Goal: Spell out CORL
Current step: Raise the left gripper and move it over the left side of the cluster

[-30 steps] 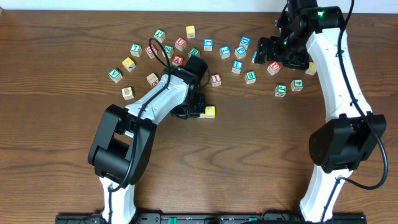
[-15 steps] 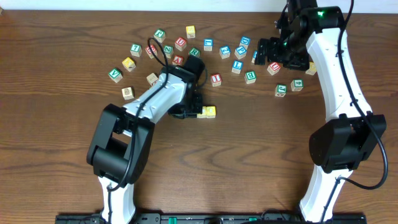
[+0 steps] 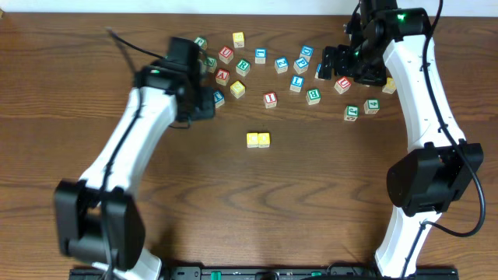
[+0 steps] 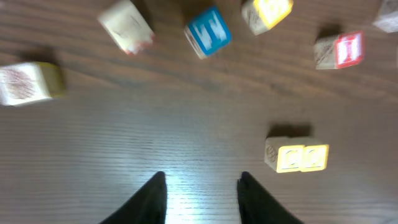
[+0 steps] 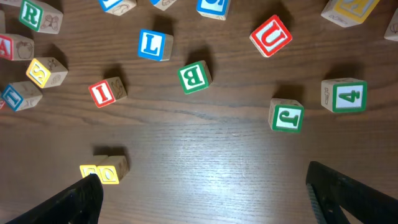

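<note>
Two yellow blocks (image 3: 257, 139) sit side by side near the table's middle. They also show in the left wrist view (image 4: 297, 156) and the right wrist view (image 5: 104, 170). My left gripper (image 3: 201, 107) is open and empty, to the upper left of the pair, over bare wood (image 4: 202, 190). My right gripper (image 3: 336, 66) hovers wide open and empty at the back right (image 5: 205, 196). A blue L block (image 5: 150, 45) (image 3: 296, 82) and a green R block (image 5: 31, 15) (image 3: 243, 67) lie among the scattered blocks.
Several loose letter blocks are spread across the back of the table: a red I (image 5: 106, 91), a green B (image 5: 194, 76), a red U (image 5: 271, 35), a green J (image 5: 286, 116), a green 4 (image 5: 344, 95). A blue block (image 4: 208, 31) lies ahead of my left gripper.
My left gripper has left the yellow blocks and swung up and to the left, away from the pair. The two yellow blocks stay together. The right arm has not moved.
</note>
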Robot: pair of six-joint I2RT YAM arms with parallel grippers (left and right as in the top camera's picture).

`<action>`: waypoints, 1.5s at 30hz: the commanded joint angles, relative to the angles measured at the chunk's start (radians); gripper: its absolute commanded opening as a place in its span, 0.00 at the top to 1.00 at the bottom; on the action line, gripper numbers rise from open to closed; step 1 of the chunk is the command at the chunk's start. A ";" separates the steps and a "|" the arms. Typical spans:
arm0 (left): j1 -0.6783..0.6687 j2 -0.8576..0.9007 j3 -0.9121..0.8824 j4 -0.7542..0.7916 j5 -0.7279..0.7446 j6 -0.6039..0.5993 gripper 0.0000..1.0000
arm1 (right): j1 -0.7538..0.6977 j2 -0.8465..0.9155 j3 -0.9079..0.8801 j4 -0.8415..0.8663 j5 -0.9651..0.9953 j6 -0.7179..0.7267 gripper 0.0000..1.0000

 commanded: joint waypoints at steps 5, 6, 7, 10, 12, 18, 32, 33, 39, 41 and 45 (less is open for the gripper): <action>0.085 -0.151 0.024 -0.002 -0.012 0.040 0.44 | -0.002 0.007 0.021 0.023 -0.016 -0.014 0.01; 0.097 -0.163 0.024 -0.002 -0.012 0.040 0.41 | -0.002 0.007 0.021 0.023 -0.027 -0.014 0.01; 0.110 -0.174 0.024 -0.002 -0.012 0.040 0.38 | -0.002 0.007 0.021 0.023 -0.037 -0.014 0.01; 0.142 -0.191 0.024 -0.002 -0.012 0.039 0.36 | 0.007 0.007 0.021 0.028 -0.045 -0.017 0.01; 0.159 -0.192 0.024 -0.002 -0.011 0.039 0.36 | 0.022 0.007 0.021 0.032 -0.044 -0.019 0.01; 0.171 -0.183 0.024 0.003 -0.013 0.040 0.35 | 0.069 0.007 0.021 0.063 -0.043 -0.021 0.01; 0.171 -0.130 0.024 0.033 -0.137 0.039 0.30 | 0.107 0.007 0.021 0.064 -0.032 -0.021 0.01; 0.171 -0.126 0.024 0.037 -0.136 0.039 0.30 | 0.107 0.007 0.021 0.064 -0.032 -0.021 0.01; 0.170 -0.093 0.024 0.063 -0.136 0.039 0.24 | 0.107 0.007 0.021 0.065 -0.032 -0.021 0.01; 0.170 -0.079 0.024 0.064 -0.135 0.039 0.24 | 0.107 0.007 0.021 0.065 -0.032 -0.021 0.01; 0.167 -0.059 0.024 0.062 -0.135 0.039 0.24 | 0.107 0.007 0.021 0.066 -0.032 -0.021 0.01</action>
